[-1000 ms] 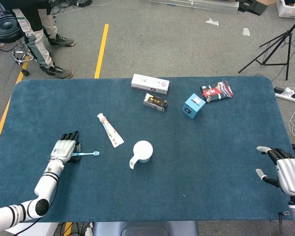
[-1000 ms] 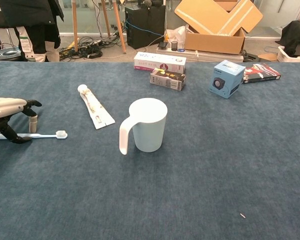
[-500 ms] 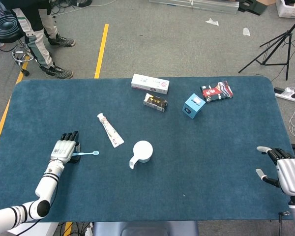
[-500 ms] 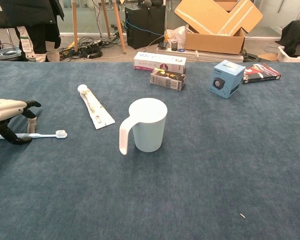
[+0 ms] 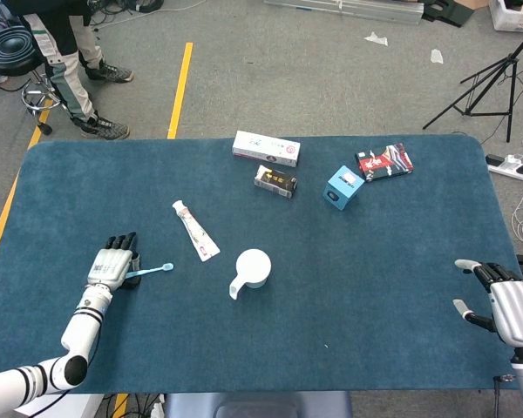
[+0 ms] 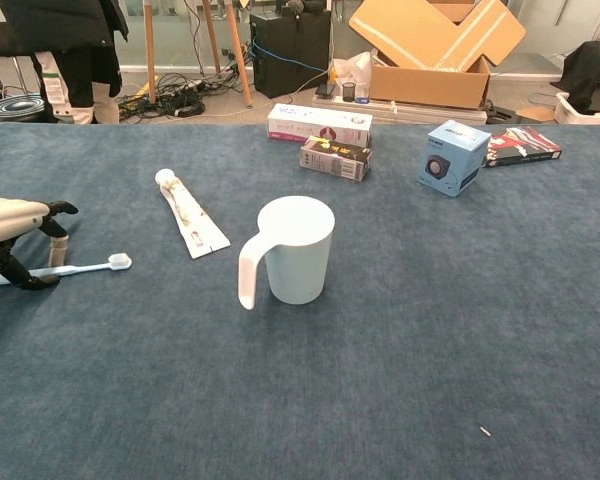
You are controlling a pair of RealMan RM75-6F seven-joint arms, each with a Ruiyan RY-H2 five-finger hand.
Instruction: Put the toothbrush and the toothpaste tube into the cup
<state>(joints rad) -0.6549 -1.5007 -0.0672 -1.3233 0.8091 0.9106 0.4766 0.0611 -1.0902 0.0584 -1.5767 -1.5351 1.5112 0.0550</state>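
Toothbrush (image 6: 75, 267) pinched at its handle by left hand (image 5: 110, 265), head tilted up off the surface (image 5: 349, 287). Toothpaste tube (image 5: 195, 230) lying flat, near cup (image 6: 294, 249), untouched. Cup empty, apparently. Right hand (image 5: 504, 301) idle, fingers apart, holding nothing. Both items left to place.

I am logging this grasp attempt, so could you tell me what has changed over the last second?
The left hand now pinches the toothbrush by its handle and has tilted it: the brush head has risen off the table and swung slightly away from the robot, with the hand shifting a little. The toothpaste tube, the cup, the boxes and the right hand stayed as they were.
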